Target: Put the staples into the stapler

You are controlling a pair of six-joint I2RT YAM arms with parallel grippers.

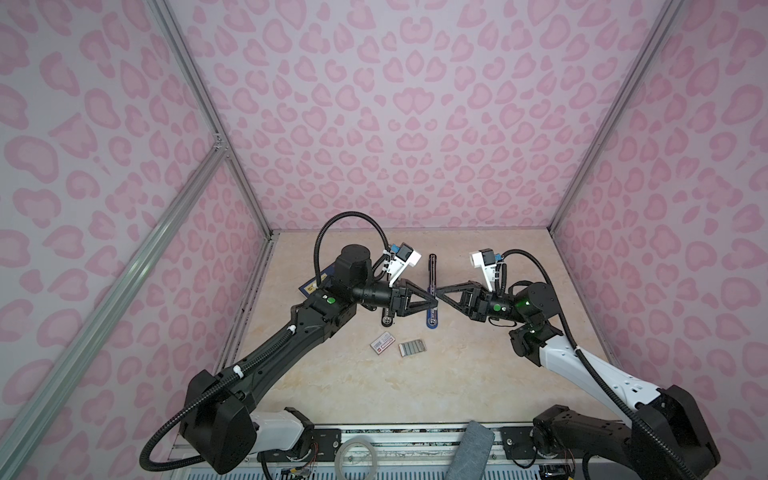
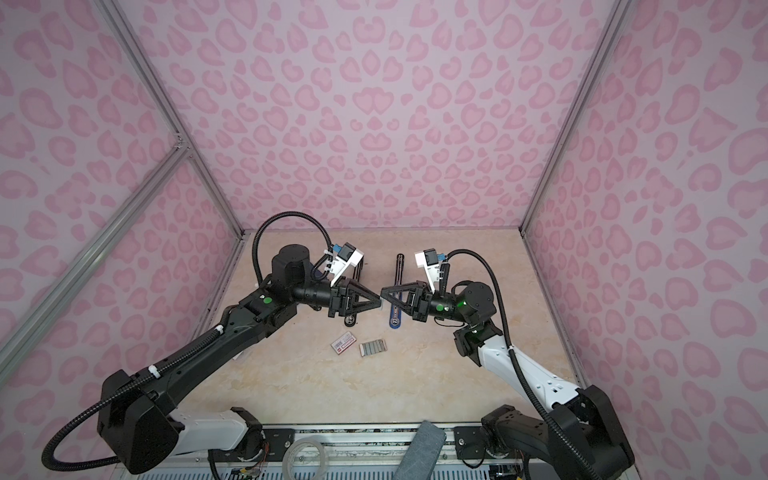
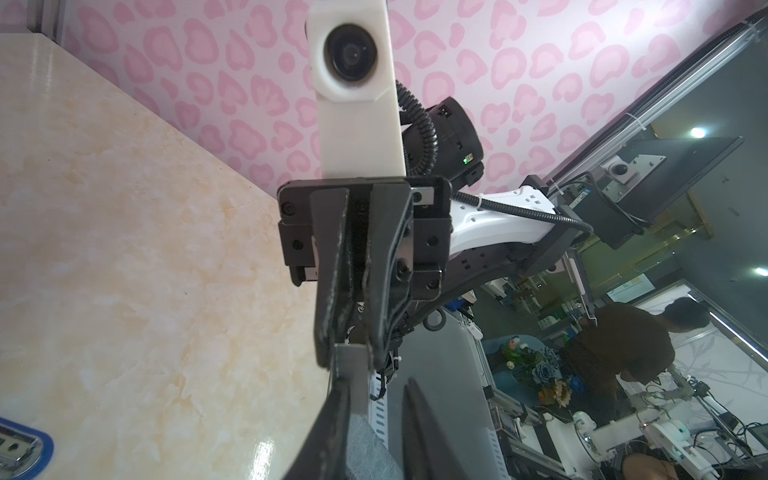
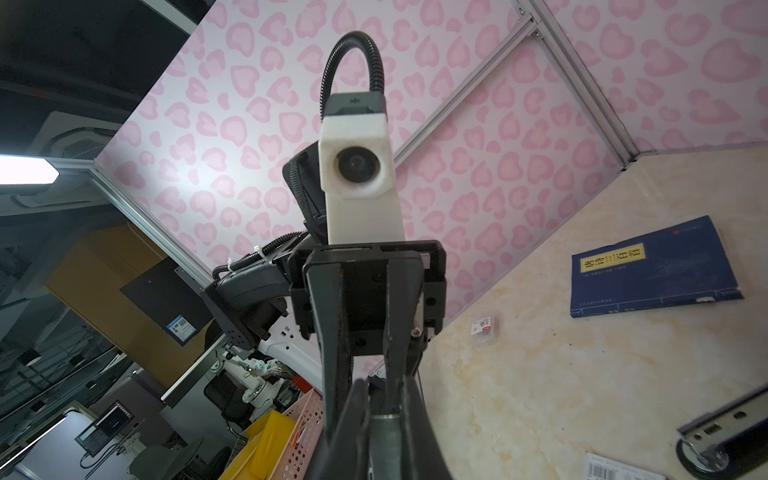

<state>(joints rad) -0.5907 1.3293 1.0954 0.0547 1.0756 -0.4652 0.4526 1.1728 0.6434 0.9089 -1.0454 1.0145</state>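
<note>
The left wrist view, not the top views, shows the right hand (image 3: 352, 351) pinching a thin grey metal strip (image 3: 353, 386) that runs between the fingers of the part-open left hand (image 1: 432, 302) — the flat silvery-grey staples (image 1: 412, 348) lie on the worktop (image 1: 457, 374), short of both hands.

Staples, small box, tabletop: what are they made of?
Staples: metal by the look, silvery-grey strips with a dull sheen. Small box: likely printed card, matte white, red label, barcode. Tabletop: glossy, marble-patterned, with glare in the left wrist view; stone or laminate, cannot tell. The strip pinched by the right gripper looks like the same flat grey metal.
</note>
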